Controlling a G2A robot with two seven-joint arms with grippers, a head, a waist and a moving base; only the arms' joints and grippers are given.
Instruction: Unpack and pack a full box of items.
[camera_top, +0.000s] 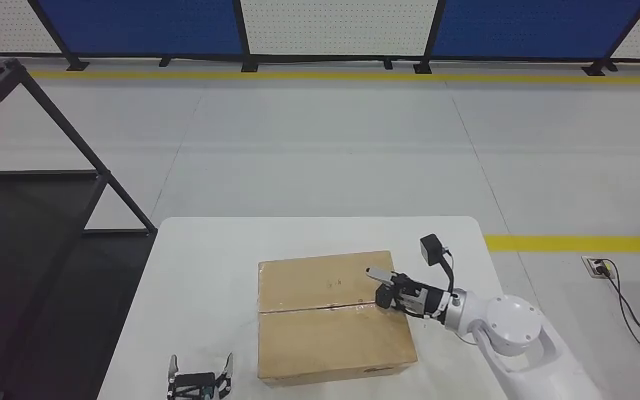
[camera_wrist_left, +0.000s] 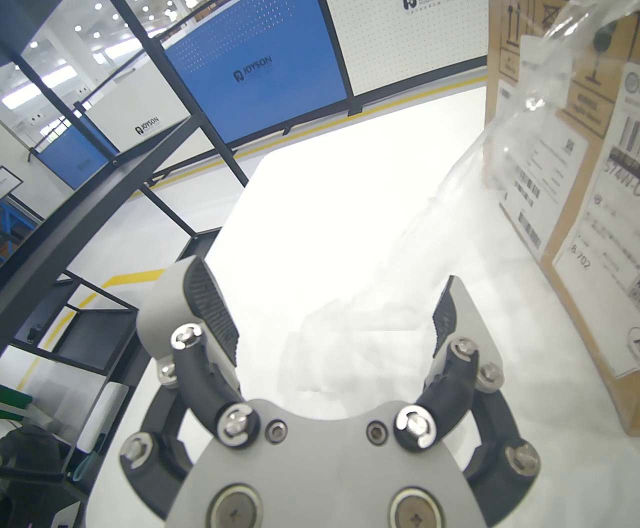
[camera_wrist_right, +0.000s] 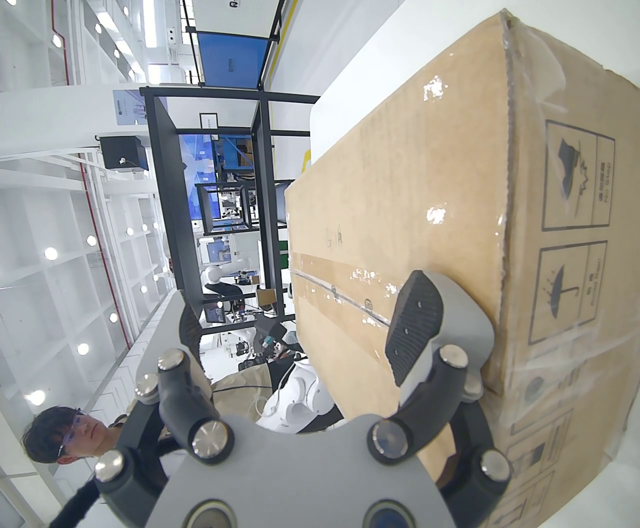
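Note:
A closed brown cardboard box (camera_top: 332, 318) sits in the middle of the white table (camera_top: 200, 300), its top flaps sealed along a taped seam (camera_wrist_right: 335, 292). My right gripper (camera_top: 383, 285) is at the box's right top edge, open, with one finger pad (camera_wrist_right: 415, 325) resting on the top face near the seam and the other finger (camera_wrist_right: 190, 325) held off the box. My left gripper (camera_top: 200, 375) hovers low over the table near its front edge, left of the box, open with nothing between its fingers (camera_wrist_left: 210, 307). The box's labelled side (camera_wrist_left: 575, 165) stands beside it.
A loose strip of clear tape or film (camera_wrist_left: 510, 125) hangs off the box's side. A black metal rack (camera_top: 60, 230) stands left of the table. Blue and white partition panels (camera_top: 330, 25) line the far floor. Bare table surface lies left of the box.

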